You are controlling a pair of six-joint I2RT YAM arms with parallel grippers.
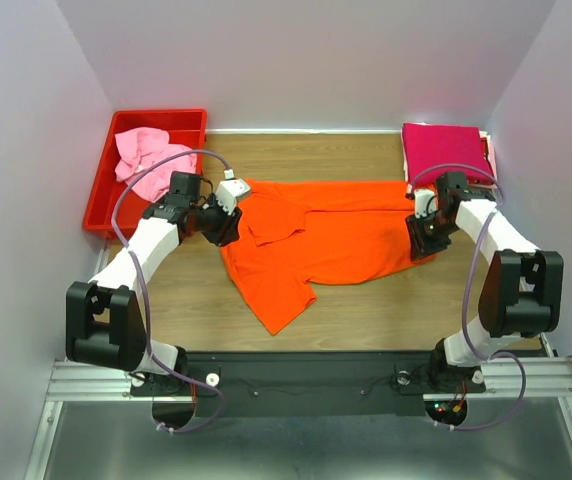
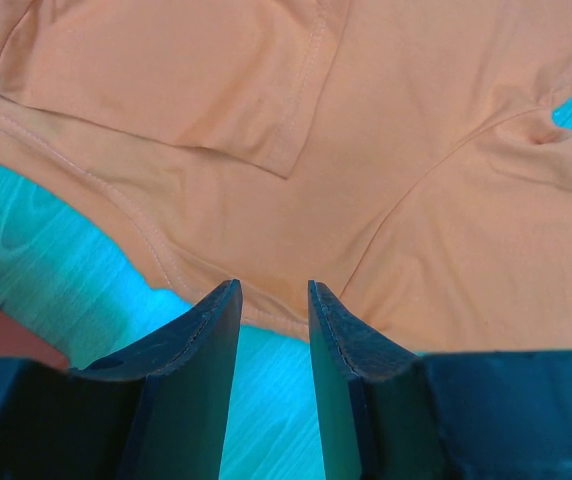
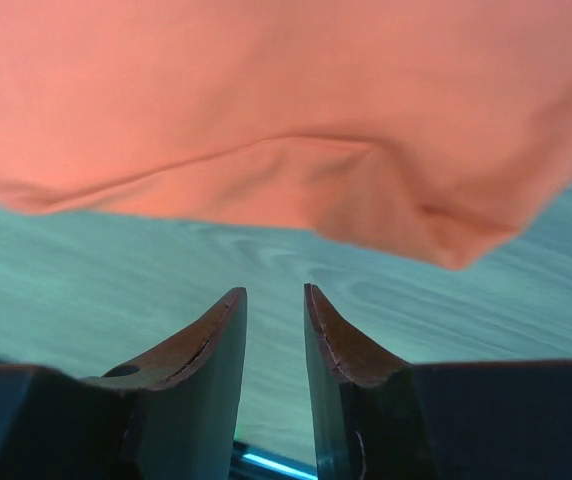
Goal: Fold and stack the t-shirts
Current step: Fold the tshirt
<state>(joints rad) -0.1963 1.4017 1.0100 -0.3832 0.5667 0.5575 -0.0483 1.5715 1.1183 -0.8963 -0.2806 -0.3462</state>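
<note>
Centrally: orange t-shirt [image 1: 316, 245], partly folded on wooden table [image 1: 366, 310]. Upper right: magenta t-shirt [image 1: 444, 150], folded; upper left: light pink t-shirt [image 1: 146, 160], bunched in red bin [image 1: 101, 205]. At orange t-shirt's opposite edges: left gripper [image 1: 232, 226], right gripper [image 1: 424, 243] (jaws narrowly parted, gripping nothing).

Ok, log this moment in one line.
orange shirt: partly folded | left claw: open, at its edge | right claw: open, at its edge | magenta shirt: folded, back right | pink shirt: in bin
</note>
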